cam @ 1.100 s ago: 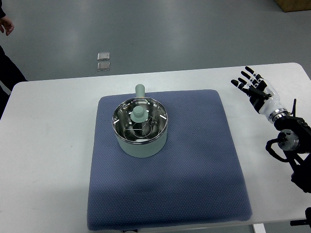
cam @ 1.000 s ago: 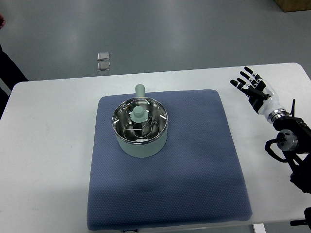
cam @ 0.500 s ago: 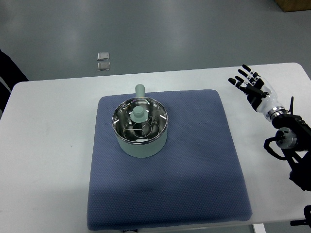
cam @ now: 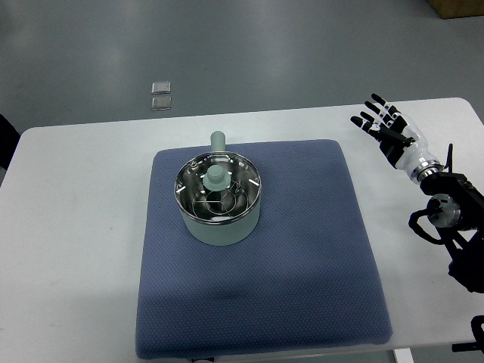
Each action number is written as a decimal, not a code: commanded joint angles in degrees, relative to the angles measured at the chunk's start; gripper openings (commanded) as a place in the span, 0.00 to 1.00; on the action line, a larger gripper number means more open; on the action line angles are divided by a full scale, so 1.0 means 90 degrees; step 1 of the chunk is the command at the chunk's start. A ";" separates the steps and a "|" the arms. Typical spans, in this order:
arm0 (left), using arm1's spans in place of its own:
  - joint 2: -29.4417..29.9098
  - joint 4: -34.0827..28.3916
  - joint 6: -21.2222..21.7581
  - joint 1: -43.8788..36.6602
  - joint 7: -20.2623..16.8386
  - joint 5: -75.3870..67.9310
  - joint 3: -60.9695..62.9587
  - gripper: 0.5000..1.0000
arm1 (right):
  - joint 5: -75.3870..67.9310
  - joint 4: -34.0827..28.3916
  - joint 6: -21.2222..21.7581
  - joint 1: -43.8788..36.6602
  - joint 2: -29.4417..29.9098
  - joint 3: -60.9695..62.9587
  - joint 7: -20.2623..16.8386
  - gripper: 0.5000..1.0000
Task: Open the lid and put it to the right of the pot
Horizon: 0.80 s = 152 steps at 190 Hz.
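Nothing is done yet: the lid (cam: 218,184) sits on the pot (cam: 219,217), well left of the right hand's (cam: 391,134) spread, empty fingers (cam: 368,118).

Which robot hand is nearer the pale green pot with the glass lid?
Right. The right hand, fingers spread, hovers over the white table well right of the pale green pot; the left hand is out of view.

Pale green pot (cam: 219,221) – glass lid (cam: 218,187) (silver-rimmed) – on dotted blue mat (cam: 302,249), white table (cam: 76,249).
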State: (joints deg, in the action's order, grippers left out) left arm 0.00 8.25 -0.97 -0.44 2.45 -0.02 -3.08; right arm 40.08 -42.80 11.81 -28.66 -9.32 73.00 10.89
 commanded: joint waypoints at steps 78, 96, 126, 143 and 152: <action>0.0000 0.0001 0.0000 0.0000 0.0001 0.0002 0.0000 1.00 | 0.0039 -0.0010 0.0280 -0.0166 -0.0156 -0.0015 -0.0009 0.86; 0.0000 -0.0008 0.0000 0.0000 0.0001 0.0002 0.0000 1.00 | 0.0058 -0.0019 0.0289 -0.0195 -0.0224 -0.0015 -0.0019 0.86; 0.0000 0.0001 0.0000 0.0000 0.0001 0.0002 0.0000 1.00 | 0.0117 -0.0098 0.0338 -0.0254 -0.0224 -0.0074 -0.0038 0.86; 0.0000 -0.0009 0.0000 0.0000 0.0001 0.0002 0.0000 1.00 | 0.0117 -0.0098 0.0348 -0.0273 -0.0234 -0.0171 -0.0029 0.86; 0.0000 -0.0009 0.0000 0.0000 0.0001 0.0002 0.0000 1.00 | 0.0117 -0.0098 0.0348 -0.0273 -0.0234 -0.0171 -0.0029 0.86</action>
State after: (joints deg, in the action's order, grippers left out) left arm 0.00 8.24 -0.97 -0.44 2.45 0.01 -3.08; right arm 41.08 -43.65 14.89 -30.99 -11.38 71.94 10.63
